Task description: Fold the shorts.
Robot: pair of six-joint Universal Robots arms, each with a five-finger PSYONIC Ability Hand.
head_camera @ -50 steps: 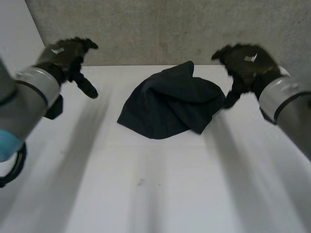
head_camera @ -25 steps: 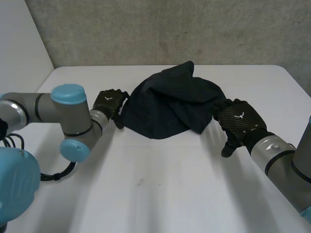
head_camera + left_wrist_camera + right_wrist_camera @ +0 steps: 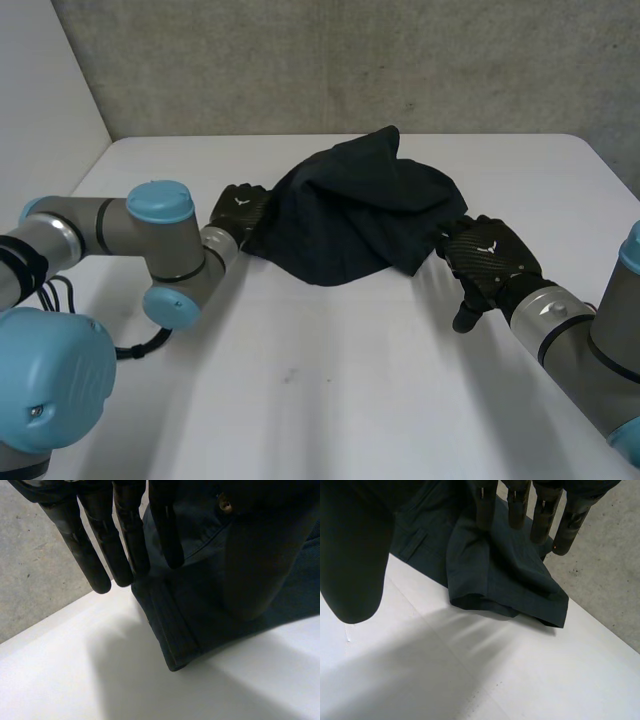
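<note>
1. The fingers of my left hand are straight and slightly spread, holding nothing. Their tips hang over the edge of the shorts, just above a hemmed corner. I cannot tell whether they touch the cloth.
2. My right hand is open as well. Its fingers are straight over the cloth on its own side, the thumb is held wide, and nothing is pinched.
3. The shorts lie between my hands as a dark, humped heap on the far half of the white table. My left hand is at the heap's left edge and my right hand just beside its right edge.
4. I judge the cloth light, soft and limp. It should sag and drag rather than slide cleanly, and a loose pinch in the middle would lift only one layer.
5. The stitched hem and the band with the button look firmer, so they are the better places to take hold, one hand at each side.
6. No fold is made yet. The heap wants spreading flat first.
</note>
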